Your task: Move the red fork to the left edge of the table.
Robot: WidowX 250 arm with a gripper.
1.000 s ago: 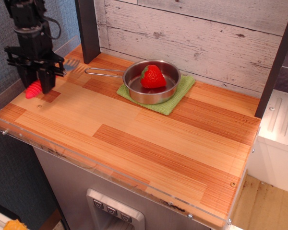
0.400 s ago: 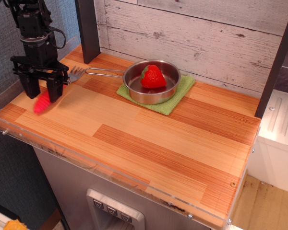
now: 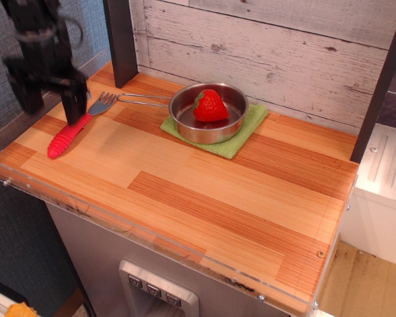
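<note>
The red fork (image 3: 70, 133) lies flat on the wooden table (image 3: 204, 198) near its left edge. Its ribbed red handle points toward the front left and its grey tines (image 3: 103, 103) point toward the pan handle. My gripper (image 3: 49, 105) is blurred by motion, above and just left of the fork's middle. Its two dark fingers (image 3: 74, 105) are spread apart with nothing between them. It is open and holds nothing.
A metal pan (image 3: 209, 112) with a red strawberry (image 3: 210, 106) in it sits on a green cloth (image 3: 214, 129) at the back middle. Its long handle (image 3: 142, 99) points left toward the fork tines. A dark post (image 3: 121, 41) stands at the back left. A clear acrylic rim (image 3: 119, 224) runs along the front.
The gripper let go of the fork. The fork now lies on the table by the left edge, and the gripper has risen, open.
</note>
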